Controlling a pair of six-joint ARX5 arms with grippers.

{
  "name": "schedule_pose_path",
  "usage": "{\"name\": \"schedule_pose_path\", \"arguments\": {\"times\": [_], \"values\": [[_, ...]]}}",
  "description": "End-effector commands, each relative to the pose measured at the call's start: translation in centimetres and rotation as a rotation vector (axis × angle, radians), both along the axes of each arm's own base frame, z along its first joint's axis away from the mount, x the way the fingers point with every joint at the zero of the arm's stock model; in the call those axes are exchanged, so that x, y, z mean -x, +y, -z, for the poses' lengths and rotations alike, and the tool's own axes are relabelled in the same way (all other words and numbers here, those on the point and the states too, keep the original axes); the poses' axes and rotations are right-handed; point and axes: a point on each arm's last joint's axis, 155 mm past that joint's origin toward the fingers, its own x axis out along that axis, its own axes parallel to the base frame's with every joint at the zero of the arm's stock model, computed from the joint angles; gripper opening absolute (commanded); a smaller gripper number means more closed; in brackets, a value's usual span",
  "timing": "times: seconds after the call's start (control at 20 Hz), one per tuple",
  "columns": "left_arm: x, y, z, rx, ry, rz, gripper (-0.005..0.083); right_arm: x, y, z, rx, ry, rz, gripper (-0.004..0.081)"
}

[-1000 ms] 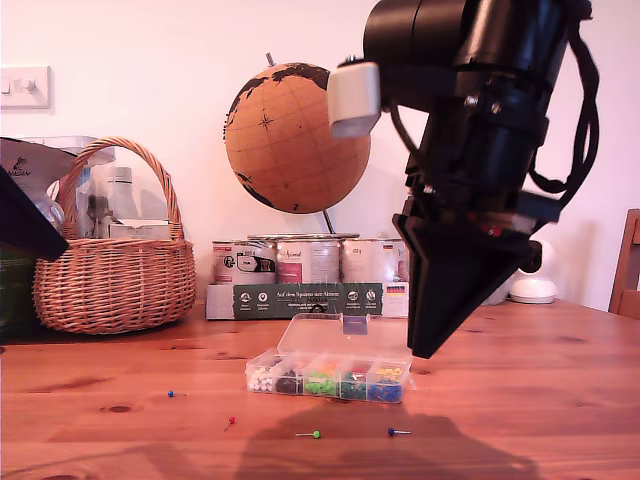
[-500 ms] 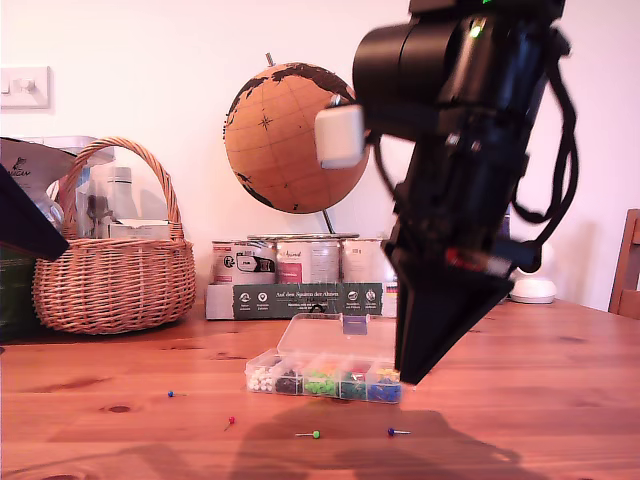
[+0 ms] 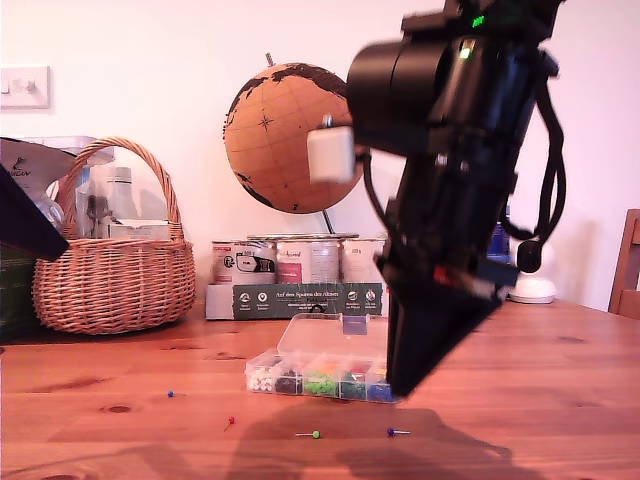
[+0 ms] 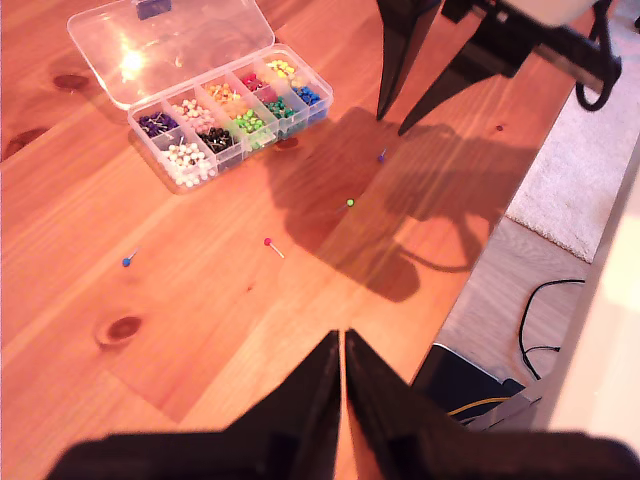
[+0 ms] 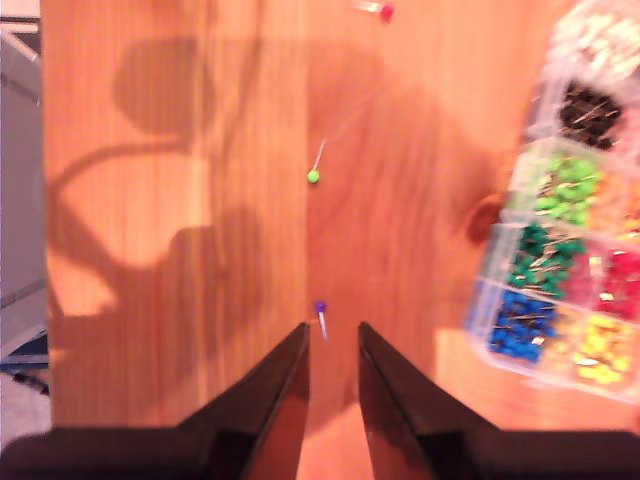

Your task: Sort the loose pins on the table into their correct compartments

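The clear plastic box (image 3: pixel 325 378) with its compartments (image 5: pixel 560 260) of coloured pins stands lid-open on the wooden table (image 3: pixel 560 400). Loose pins lie in front of it: a blue one (image 3: pixel 170 393), red (image 3: pixel 232 420), green (image 3: pixel 315 434) and a second blue one (image 3: pixel 392 431). My second gripper (image 5: pixel 332 335) points down, open, just above the table, with that second blue pin (image 5: pixel 320 306) right ahead of its tips and the green pin (image 5: pixel 313 176) farther off. My first gripper (image 4: pixel 341 338) hangs high over the table, shut and holding nothing. It looks across at the second gripper (image 4: pixel 391 122).
A wicker basket (image 3: pixel 115 265) stands at the exterior view's back left. A cork globe (image 3: pixel 290 135) and a row of tins (image 3: pixel 300 262) stand behind the box. The table's edge (image 4: pixel 470 270) drops to a floor with a cable (image 4: pixel 545 300).
The second arm has swung toward the exterior view's left and come lower, so its fingertips now stand in front of the box's end, nearer the blue pin. The pins and box have not moved.
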Motion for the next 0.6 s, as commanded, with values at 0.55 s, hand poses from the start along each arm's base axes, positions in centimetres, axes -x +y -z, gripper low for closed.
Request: {"name": "schedule_pose_path", "arguments": {"times": [0.55], "values": [[0.0, -0.1, -0.3, 0.004, 0.003, 0.000, -0.0023, 0.3, 0.6, 2.2, 0.044, 0.005, -0.027, 0.0141]]}}
